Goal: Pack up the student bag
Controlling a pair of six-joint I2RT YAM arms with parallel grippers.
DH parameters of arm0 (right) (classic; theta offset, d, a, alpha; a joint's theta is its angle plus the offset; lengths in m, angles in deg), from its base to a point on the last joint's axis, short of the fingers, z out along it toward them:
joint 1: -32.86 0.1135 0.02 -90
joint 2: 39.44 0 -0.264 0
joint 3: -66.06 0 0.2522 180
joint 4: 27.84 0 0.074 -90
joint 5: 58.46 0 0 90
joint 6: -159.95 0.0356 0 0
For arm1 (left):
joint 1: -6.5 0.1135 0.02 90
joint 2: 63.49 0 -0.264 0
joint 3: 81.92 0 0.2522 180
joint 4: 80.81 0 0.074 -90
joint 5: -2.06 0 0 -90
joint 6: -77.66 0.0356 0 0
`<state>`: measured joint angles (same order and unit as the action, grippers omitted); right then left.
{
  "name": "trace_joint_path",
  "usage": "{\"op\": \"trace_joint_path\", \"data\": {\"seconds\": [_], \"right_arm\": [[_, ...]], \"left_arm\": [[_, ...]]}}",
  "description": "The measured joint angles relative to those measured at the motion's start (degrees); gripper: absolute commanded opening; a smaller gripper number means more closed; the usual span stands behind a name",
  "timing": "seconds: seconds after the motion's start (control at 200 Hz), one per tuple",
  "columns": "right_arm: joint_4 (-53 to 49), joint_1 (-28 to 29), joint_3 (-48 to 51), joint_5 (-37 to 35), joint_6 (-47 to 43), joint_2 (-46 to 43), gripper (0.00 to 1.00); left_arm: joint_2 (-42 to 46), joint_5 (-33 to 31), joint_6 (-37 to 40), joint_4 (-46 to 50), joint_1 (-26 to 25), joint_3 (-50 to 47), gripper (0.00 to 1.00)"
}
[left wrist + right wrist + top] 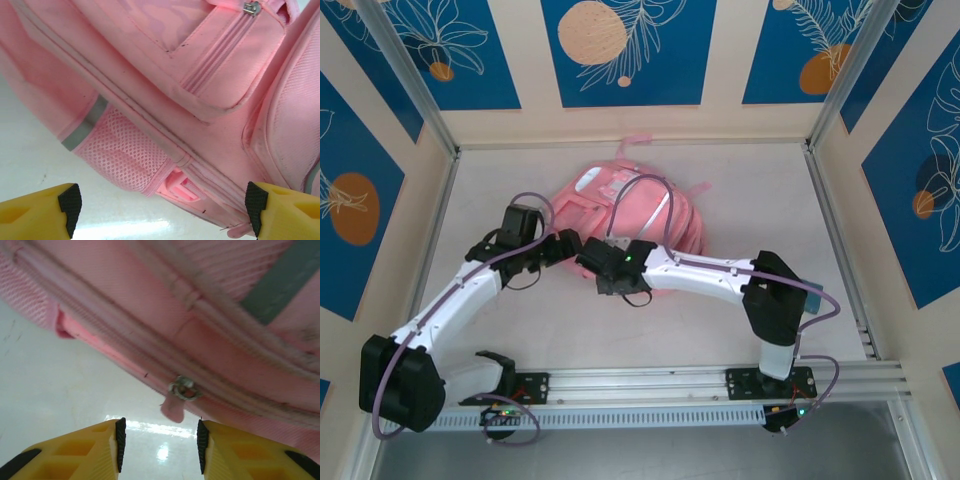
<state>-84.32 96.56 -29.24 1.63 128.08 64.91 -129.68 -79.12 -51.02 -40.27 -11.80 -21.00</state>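
Student bag (620,200) on the counter (520,340), toward the back; at its near edge, left gripper (574,246) just left of right gripper (590,260)

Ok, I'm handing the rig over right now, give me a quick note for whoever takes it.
Student bag: lying on the table, zip looks closed.
Left gripper: fingers wide open, holding nothing, by the bag's mesh side pocket.
Right gripper: open, just short of the zipper pull, not gripping it.
Done: both arms at the bag's near edge.
Left: probably grab the pull, open the bag, pack.
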Motion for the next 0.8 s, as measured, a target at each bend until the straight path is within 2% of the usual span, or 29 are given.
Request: {"op": "trace_joint_path", "data": {"seconds": [0.43,0.635,0.8], "right_arm": [[-0.37,-1.05,-0.22,-1.38,2.58,3.91,0.37],[-0.22,-1.29,-0.5,-1.9,2.32,5.07,0.31],[-0.35,-1.33,-0.87,-2.99,2.4,5.53,0.22]], "left_arm": [[-0.31,0.63,0.17,0.46,0.31,0.04,0.87],[-1.51,1.81,0.13,-0.02,0.31,0.04,0.87],[-1.53,2.75,0.11,-0.5,0.31,0.04,0.87]]}}
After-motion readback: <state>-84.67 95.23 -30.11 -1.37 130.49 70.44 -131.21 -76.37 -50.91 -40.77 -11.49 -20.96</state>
